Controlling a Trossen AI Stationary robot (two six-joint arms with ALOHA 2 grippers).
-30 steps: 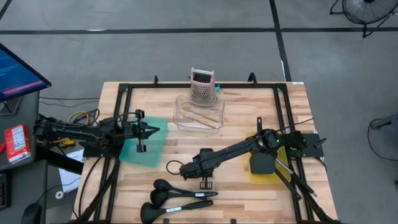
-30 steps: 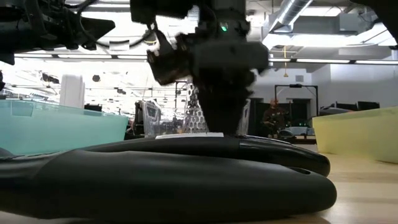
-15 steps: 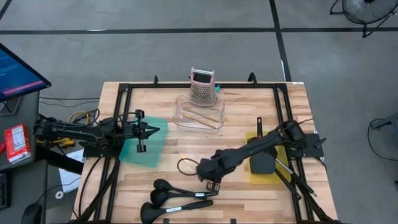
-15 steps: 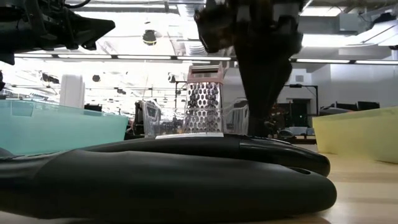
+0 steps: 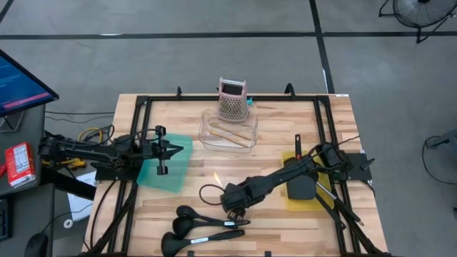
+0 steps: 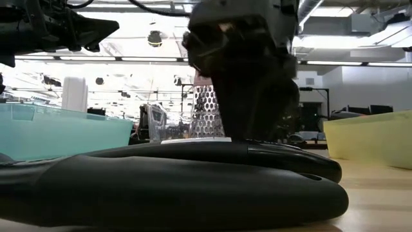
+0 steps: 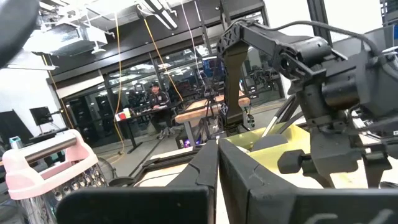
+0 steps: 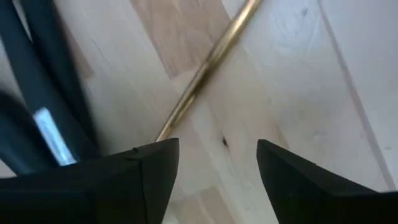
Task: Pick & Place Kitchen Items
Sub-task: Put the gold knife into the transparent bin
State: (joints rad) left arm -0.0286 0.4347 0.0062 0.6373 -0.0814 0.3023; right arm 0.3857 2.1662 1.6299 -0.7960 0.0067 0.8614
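Several black long-handled utensils (image 5: 203,228) lie on the table near its front edge; they fill the foreground of the low view (image 6: 193,180). A thin golden stick (image 8: 208,65) lies flat on the wood beside their handles (image 8: 46,93). My right gripper (image 5: 233,208) hovers open just above the table over the stick's end (image 8: 217,168). Whether a finger touches the stick, I cannot tell. My left gripper (image 5: 175,149) waits shut above the teal bin (image 5: 163,170).
A clear container (image 5: 228,133) holding pale sticks stands at the centre back, with a pink grater (image 5: 233,100) in its back part. A yellow bin (image 5: 305,187) with a black turner in it sits at the right. Bare wood lies between the bins.
My right gripper has swung a little toward the table's right edge and back to the left, staying low over the utensil handles, and it has opened. The utensils have stayed where they were.
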